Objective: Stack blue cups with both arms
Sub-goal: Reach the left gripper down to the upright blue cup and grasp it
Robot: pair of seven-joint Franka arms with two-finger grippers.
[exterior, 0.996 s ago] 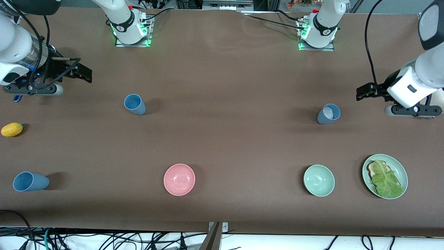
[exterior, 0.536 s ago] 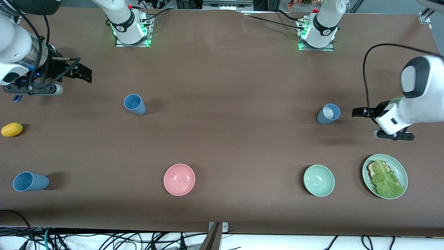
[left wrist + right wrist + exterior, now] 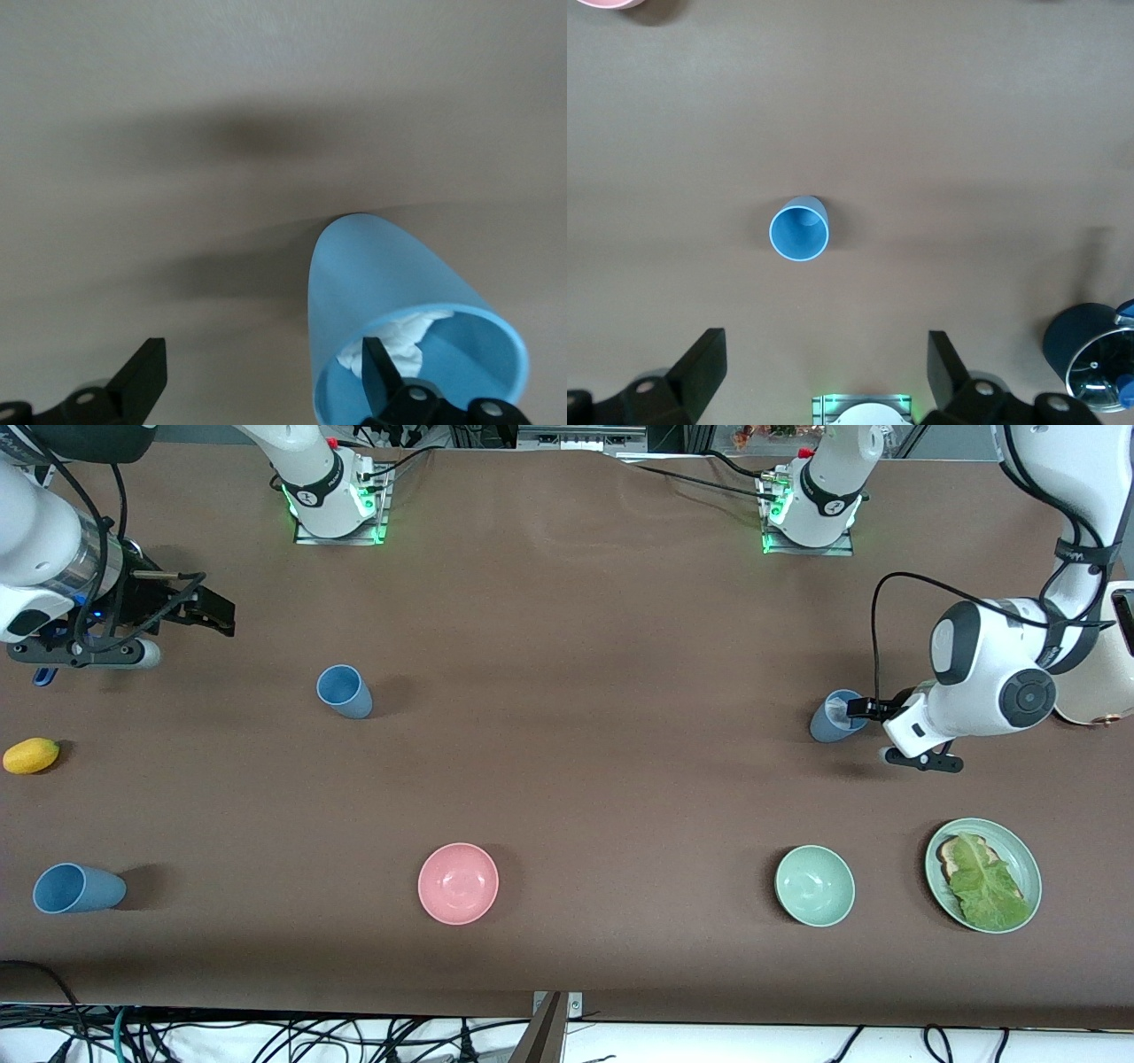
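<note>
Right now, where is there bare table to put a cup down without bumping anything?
The widest bare patch is mid-table, between the upright blue cup and the paper-filled blue cup, farther from the camera than the pink bowl. It is crowded where the left gripper sits at the paper-filled cup's rim, near the green bowl and the plate.

A pink bowl (image 3: 458, 883), a pale green bowl (image 3: 814, 886), a plate (image 3: 1021, 851) holding lettuce-topped toast (image 3: 983, 886), and a lemon (image 3: 31, 755)

You see two glossy white arms (image 3: 992, 682) with dark grey joint caps, black cables, and green-lit bases (image 3: 337, 514).
</note>
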